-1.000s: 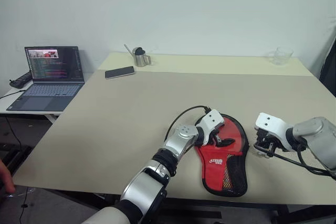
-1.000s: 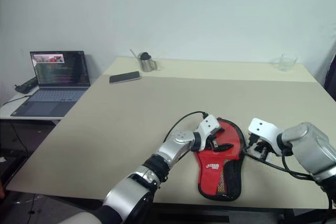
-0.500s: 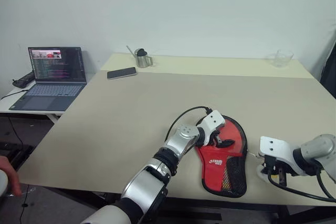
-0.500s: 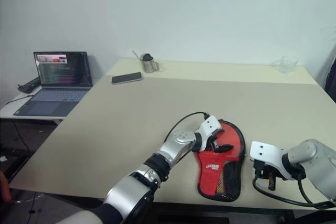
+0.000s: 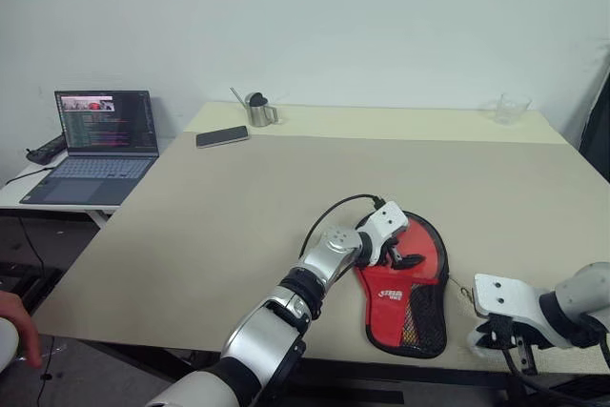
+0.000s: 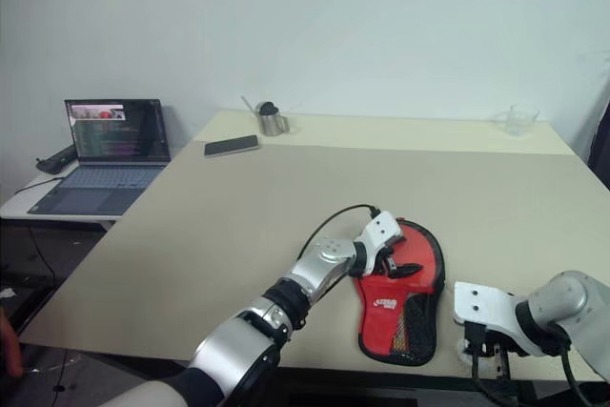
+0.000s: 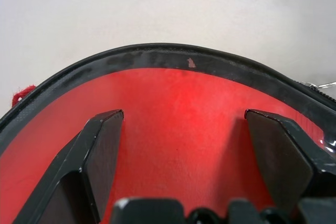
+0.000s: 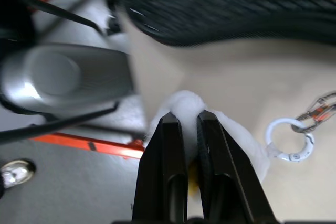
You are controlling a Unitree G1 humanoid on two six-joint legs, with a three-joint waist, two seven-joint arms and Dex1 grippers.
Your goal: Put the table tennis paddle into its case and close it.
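Two grippers: your left gripper (image 5: pixel 398 253), spread wide, presses the red-and-black paddle-shaped fabric case (image 5: pixel 412 285) at lower centre-right; keep it pinned while the pinched-shut right gripper (image 5: pixel 502 345) draws the white zipper tag (image 8: pixel 229 132) steadily.

The case (image 5: pixel 408 283) lies on the counter (image 5: pixel 238 207) near its near edge, right of centre. The left end effector (image 5: pixel 400 253) rests over the case's far half, fingers spread. The right end effector (image 6: pixel 484 345) sits at the near edge, right of the case, apart from it. At the far left of the counter a phone (image 5: pixel 222 136) lies beside a metal jug (image 5: pixel 254 108); a glass (image 5: pixel 511 108) stands at the far right. A laptop (image 5: pixel 91 145) sits on a side desk to the left.
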